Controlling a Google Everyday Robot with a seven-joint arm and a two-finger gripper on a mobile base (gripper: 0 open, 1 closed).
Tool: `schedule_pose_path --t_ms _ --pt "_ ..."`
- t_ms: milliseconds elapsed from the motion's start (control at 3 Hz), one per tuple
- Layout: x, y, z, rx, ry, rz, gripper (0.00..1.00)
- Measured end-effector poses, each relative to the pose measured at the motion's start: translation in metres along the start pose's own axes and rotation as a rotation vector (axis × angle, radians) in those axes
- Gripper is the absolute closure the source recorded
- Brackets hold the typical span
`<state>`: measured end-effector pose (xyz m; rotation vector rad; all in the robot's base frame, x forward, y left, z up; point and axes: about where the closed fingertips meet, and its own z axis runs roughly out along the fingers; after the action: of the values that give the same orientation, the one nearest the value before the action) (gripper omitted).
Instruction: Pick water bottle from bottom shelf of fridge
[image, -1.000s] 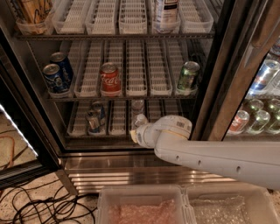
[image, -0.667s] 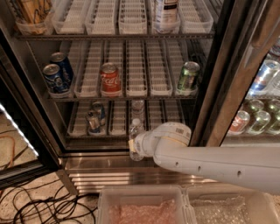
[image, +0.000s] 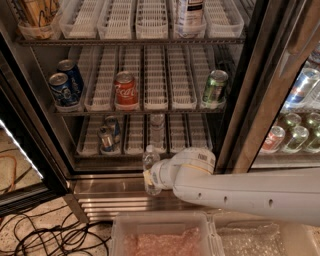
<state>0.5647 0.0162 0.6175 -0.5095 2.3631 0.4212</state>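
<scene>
My gripper (image: 153, 179) is at the end of the white arm that reaches in from the right, in front of the fridge (image: 239, 105). It is shut on the water bottle (image: 149, 161), a small clear bottle with a white cap. The bottle is upright, out past the front edge of the bottom shelf (image: 134, 136) and over the ribbed steel base (image: 107, 196). The wrist hides most of the fingers. A second clear bottle (image: 157, 126) stands further back on the bottom shelf.
Two silver-blue cans (image: 107, 136) stand at the left of the bottom shelf. The rack above holds blue cans (image: 65, 82), a red can (image: 125, 90) and a green can (image: 215, 86). Clear bins (image: 165, 235) sit below, with cables (image: 47, 235) on the floor to the left. A can-filled compartment (image: 295, 131) adjoins on the right.
The gripper has drawn back and down to the left with the water bottle, from the front of the bottom shelf to a spot in front of the steel base.
</scene>
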Motion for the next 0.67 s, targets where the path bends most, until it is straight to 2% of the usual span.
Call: schedule_pose_path --t_ms 667 --pt "0.0169 0.0056 -0.0010 -0.019 0.035 0.050 1.00"
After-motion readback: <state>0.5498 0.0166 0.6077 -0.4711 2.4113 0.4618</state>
